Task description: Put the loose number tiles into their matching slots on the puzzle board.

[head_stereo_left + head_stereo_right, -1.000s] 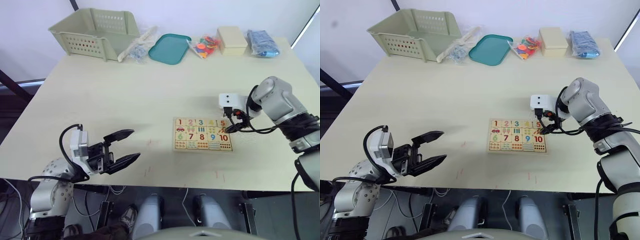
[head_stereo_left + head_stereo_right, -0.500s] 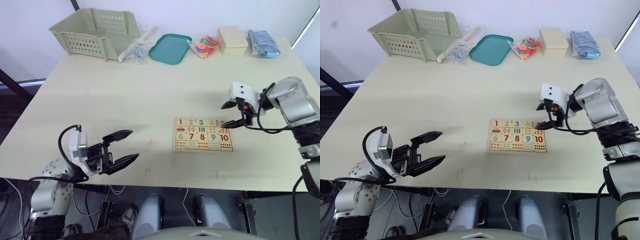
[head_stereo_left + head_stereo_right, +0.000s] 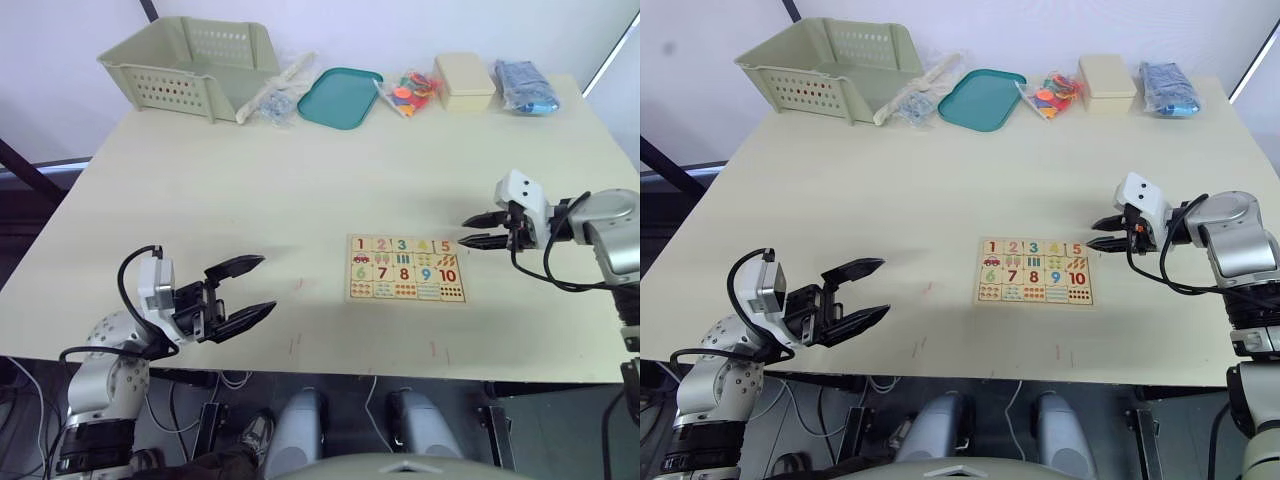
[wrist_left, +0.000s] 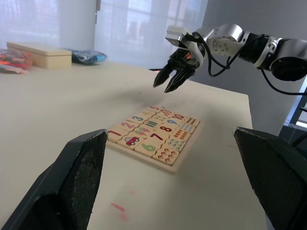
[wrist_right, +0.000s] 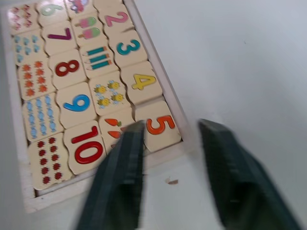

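Left eye view: the right pincer (image 3: 478, 229) has drawn back from the puzzle board (image 3: 405, 269) toward the surface's right edge over the past second, and now hangs just off the board's far right corner, fingers slightly parted and holding nothing. A second ago it was pressed low at the 5 corner; the right wrist view now shows the 5 tile (image 5: 158, 125) seated beside the 4, so all five number tiles appear to fill the top-row slots (image 3: 402, 245) (a judgement: the task looks essentially finished). No loose tile is seen on the surface (image 3: 250, 200). The board lies flat toward the near right part of the surface, its long axis parallel to the near edge, digits upright toward the robot. The left pincer (image 3: 250, 290) has stayed open and empty over the near left edge, pointing toward the board.
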### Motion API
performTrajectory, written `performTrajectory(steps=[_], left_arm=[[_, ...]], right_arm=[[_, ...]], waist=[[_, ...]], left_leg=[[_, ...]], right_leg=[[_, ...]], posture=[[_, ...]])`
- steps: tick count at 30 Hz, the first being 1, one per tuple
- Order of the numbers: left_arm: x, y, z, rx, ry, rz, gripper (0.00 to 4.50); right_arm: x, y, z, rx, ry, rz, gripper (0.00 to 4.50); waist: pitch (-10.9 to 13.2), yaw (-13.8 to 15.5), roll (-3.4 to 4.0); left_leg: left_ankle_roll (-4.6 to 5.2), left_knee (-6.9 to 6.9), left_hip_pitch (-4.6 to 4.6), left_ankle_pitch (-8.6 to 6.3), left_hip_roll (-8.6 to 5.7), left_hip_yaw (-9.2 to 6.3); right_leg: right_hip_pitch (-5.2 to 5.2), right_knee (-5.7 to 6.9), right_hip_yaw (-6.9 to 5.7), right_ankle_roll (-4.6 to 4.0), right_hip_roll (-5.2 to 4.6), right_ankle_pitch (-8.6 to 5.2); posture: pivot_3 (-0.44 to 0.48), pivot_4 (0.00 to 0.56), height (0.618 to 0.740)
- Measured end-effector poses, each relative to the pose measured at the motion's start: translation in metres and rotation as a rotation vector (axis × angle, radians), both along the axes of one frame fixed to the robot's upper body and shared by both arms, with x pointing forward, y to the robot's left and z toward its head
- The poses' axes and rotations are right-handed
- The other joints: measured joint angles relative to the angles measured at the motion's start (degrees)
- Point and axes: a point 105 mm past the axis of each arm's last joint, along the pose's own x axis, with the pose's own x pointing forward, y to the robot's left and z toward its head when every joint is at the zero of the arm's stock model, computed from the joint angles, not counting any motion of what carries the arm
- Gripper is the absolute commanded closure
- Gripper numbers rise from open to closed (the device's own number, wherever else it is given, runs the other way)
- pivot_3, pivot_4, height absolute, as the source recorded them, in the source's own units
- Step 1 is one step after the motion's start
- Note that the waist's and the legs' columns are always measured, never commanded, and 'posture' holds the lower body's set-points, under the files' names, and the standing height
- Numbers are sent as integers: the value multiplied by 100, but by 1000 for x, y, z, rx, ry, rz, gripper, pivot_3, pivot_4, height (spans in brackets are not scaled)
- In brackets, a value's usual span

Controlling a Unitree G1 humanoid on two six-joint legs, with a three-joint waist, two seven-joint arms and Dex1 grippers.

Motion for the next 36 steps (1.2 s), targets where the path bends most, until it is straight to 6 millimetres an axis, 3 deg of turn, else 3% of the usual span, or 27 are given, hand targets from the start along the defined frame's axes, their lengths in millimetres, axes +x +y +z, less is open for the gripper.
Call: performTrajectory(steps=[8, 19, 36], left_arm=[[2, -12, 5, 3, 12, -16, 0], [1, -12, 4, 2, 17, -15, 0], [-2, 4, -12, -9, 39, -22, 0]], right_arm=[[2, -8, -8, -44, 23, -32, 4438], [9, -7, -19, -105, 31, -38, 4438], [9, -4, -22, -106, 39, -29, 4438]], waist=[[0, 0, 0], [0, -1, 0], [0, 1, 0]], left_leg=[[0, 0, 0, 0, -1, 1], [0, 0, 0, 0, -1, 2], [0, 0, 0, 0, -1, 4]], right_leg=[[0, 1, 0, 0, 2, 0], [0, 0, 0, -1, 3, 0], [0, 0, -1, -1, 3, 0]], posture=[[0, 150, 740], [0, 150, 740], [0, 150, 740]])
